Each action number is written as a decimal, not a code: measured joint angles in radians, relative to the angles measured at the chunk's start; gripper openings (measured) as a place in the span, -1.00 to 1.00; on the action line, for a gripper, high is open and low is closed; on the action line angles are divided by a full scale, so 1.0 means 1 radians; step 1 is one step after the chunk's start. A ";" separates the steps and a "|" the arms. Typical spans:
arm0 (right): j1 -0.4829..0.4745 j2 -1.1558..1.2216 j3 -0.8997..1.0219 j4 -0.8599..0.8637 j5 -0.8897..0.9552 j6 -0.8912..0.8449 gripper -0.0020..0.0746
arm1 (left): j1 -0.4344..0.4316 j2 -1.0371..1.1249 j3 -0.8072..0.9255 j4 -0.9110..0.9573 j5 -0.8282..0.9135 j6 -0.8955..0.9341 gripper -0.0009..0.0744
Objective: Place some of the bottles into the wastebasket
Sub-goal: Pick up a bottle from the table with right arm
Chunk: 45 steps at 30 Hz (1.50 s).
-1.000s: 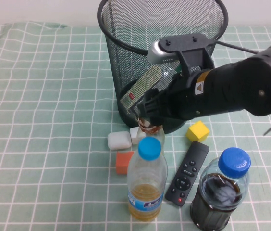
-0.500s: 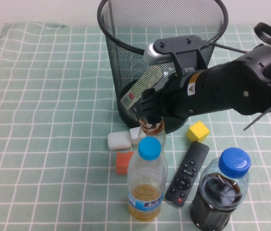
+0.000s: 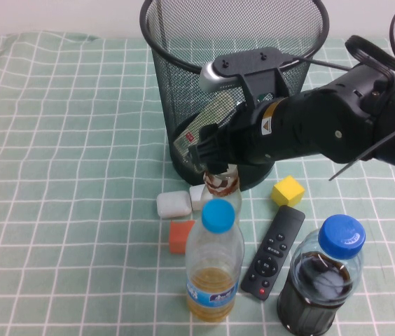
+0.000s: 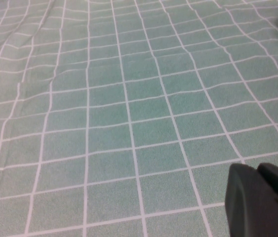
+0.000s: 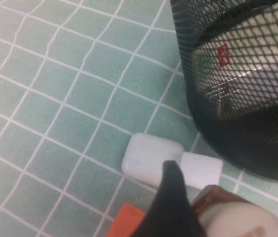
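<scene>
Green checked tablecloth [image 3: 64, 140] covers the table; black mesh wastebasket [image 3: 183, 84] stands at 12 o'clock, a flat silvery packet with red mark [image 5: 237, 69] leaning inside it; right arm [image 3: 337, 129] reaches in from 3 o'clock across the bin's front; right gripper [image 3: 213, 162] sits at the top of the small brownish bottle [image 3: 220, 186], just in front of the bin base; one dark finger [image 5: 171, 197] lies against the bottle's cream cap [image 5: 237, 222]; how wide the fingers stand, cannot tell; dark-liquid blue-capped bottle [image 3: 320, 283] at 5 o'clock; yellow-liquid blue-capped bottle [image 3: 213, 262] at 6 o'clock, upright, directly in front of the small bottle; black remote [image 3: 273, 252] between those two; yellow block [image 3: 288, 190], orange block [image 3: 181, 235], two white blocks [image 3: 174, 204] ring the small bottle; left gripper [image 4: 262, 200] low over bare cloth, fingers' gap cannot tell.
</scene>
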 joint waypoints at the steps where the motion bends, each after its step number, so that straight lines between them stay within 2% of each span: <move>1: 0.000 0.000 0.000 0.000 0.002 0.000 0.33 | 0.000 0.000 0.000 0.000 0.000 0.000 -0.98; 17: 0.010 -0.063 0.000 -0.010 0.099 0.000 0.32 | 0.000 0.000 0.000 0.000 0.000 0.000 -0.98; 45: 0.033 -0.004 0.000 -0.130 0.039 0.076 0.30 | 0.000 0.000 0.000 0.000 0.000 0.000 -0.98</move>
